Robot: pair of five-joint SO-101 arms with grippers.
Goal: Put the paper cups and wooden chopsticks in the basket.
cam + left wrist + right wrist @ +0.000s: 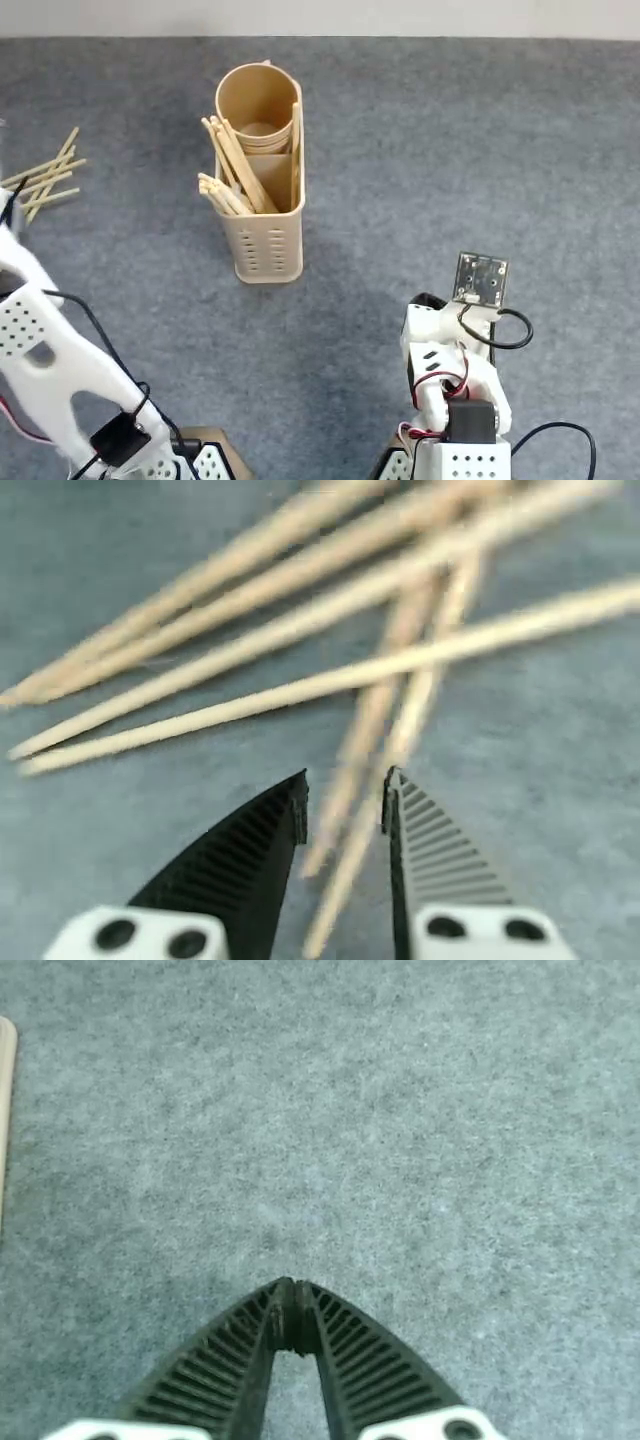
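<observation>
A beige slotted basket [266, 243] stands mid-table. Nested paper cups [256, 103] sit in its far end and several wooden chopsticks [236, 178] lean in its near part. More loose chopsticks [46, 178] lie fanned on the grey carpet at the far left. In the left wrist view my left gripper [346, 778] hangs low over that pile [330, 630], open, with two sticks [352, 825] running through the gap between its fingers. My right gripper [290, 1286] is shut on nothing, pointing down at bare carpet near the right arm's base [455, 385].
The left arm [50, 370] stretches from the near left corner toward the table's left edge. A sliver of the basket [4, 1110] shows at the edge of the right wrist view. Grey carpet [450, 150] covers the table.
</observation>
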